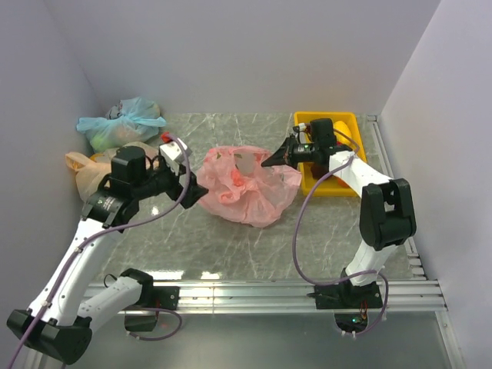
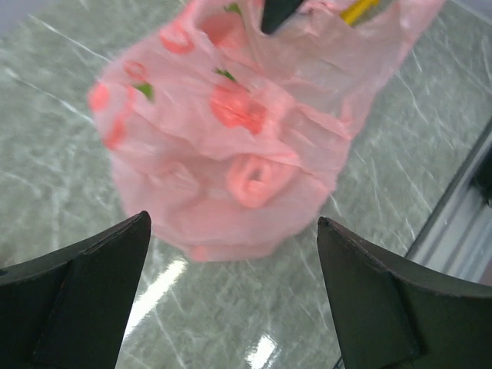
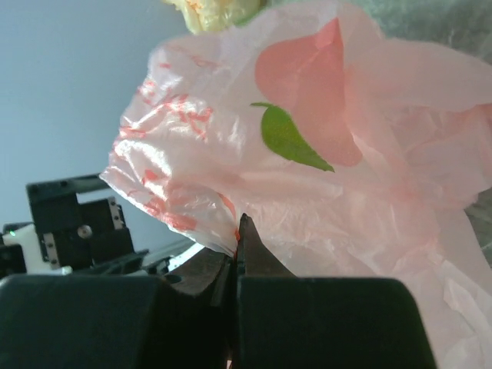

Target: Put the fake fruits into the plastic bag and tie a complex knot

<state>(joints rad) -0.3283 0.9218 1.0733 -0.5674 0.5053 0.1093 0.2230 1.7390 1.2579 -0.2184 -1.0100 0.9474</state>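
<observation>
While pinching the edge of the bag (image 1: 246, 192) with the right gripper (image 3: 238, 231), move the spread left gripper (image 2: 232, 221) onto the opposite rim; grab one layer, pull apart gently.

Plastic bag (image 1: 247, 188): thin, translucent salmon-pink film, printed with red rounded motifs and small green leaves. I see it lying as a crumpled, puffed heap near the middle of the worktop, nearer the far edge than the near one. Its body rests on the marble surface. Its upper right fold is drawn up and pinched between the closed fingers of the right gripper (image 1: 269, 161). The film is creased all over, and one edge is rolled into a tight curl. Fake fruits: I cannot tell through the plastic whether any sit inside.
</observation>
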